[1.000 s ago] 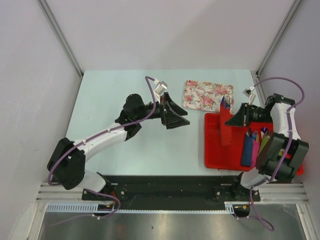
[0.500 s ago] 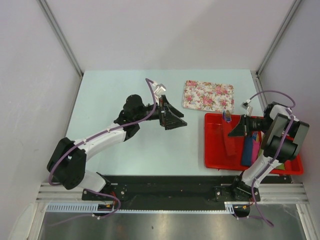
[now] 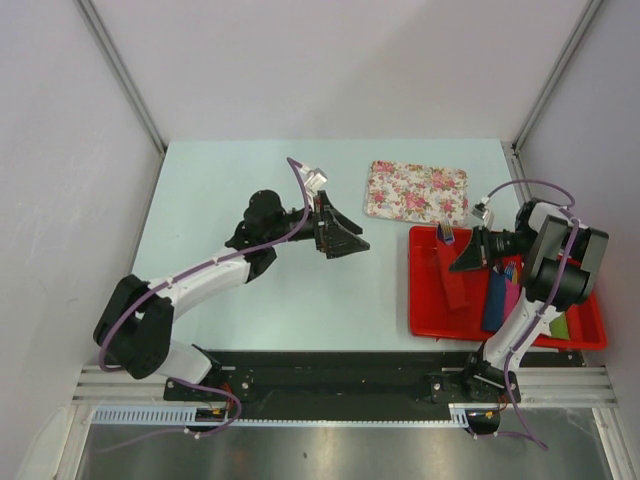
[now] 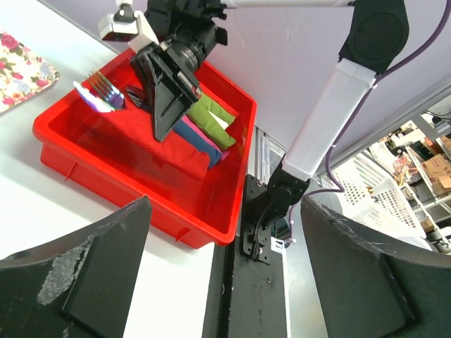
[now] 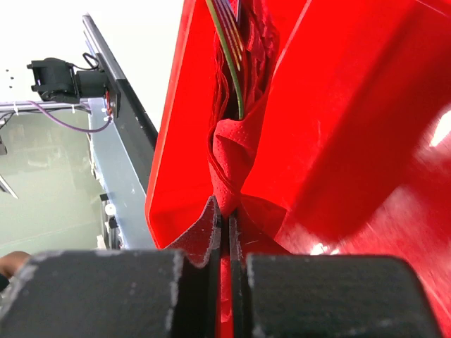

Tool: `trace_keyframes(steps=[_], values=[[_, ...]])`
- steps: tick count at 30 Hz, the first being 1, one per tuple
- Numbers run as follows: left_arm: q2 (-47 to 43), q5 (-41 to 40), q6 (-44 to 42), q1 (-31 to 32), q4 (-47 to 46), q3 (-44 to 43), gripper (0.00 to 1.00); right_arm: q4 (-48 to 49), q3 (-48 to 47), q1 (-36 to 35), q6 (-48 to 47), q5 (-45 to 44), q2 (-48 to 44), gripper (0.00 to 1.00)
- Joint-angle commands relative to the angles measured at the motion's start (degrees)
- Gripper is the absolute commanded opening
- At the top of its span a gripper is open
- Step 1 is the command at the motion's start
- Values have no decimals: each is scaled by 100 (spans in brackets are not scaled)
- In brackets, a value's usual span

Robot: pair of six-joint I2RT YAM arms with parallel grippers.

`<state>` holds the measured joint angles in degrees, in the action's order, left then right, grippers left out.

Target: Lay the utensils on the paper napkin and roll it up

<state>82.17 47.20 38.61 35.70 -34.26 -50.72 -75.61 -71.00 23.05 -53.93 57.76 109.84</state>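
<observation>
Top view: right end effector [image 3: 456, 264] clenched on napkin [image 3: 455, 290] inside tray [image 3: 424, 305], utensils [image 3: 446, 235] poking out; left end effector [image 3: 355, 240] released above worktop [image 3: 220, 200]. Left wrist: utensils [image 4: 102, 93] tilted, liable to slide free. Right wrist: thin pinch of napkin [image 5: 227, 162], liable to tear or unroll.

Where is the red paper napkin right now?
In the top view the paper napkin is at the right, wrapped around the utensils and pinched in the shut right gripper over the red tray's left half, left of the blue roll.
</observation>
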Motion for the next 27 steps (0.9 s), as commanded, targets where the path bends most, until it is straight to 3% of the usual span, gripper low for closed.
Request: trace_keyframes(steps=[1,10,20,27], values=[[-131,62,94,-72,-387,176,92,-1139,-203,86,173,-185,-103,0],[-184,70,112,-125,-520,379,91,-1140,-2,630,49,-1064,-351,0],[44,202,173,-178,-670,273,91,-1149,25,1026,-64,-609,431,0],[-8,184,129,-301,-573,361,92,-437,174,1149,612,-713,828,0]])
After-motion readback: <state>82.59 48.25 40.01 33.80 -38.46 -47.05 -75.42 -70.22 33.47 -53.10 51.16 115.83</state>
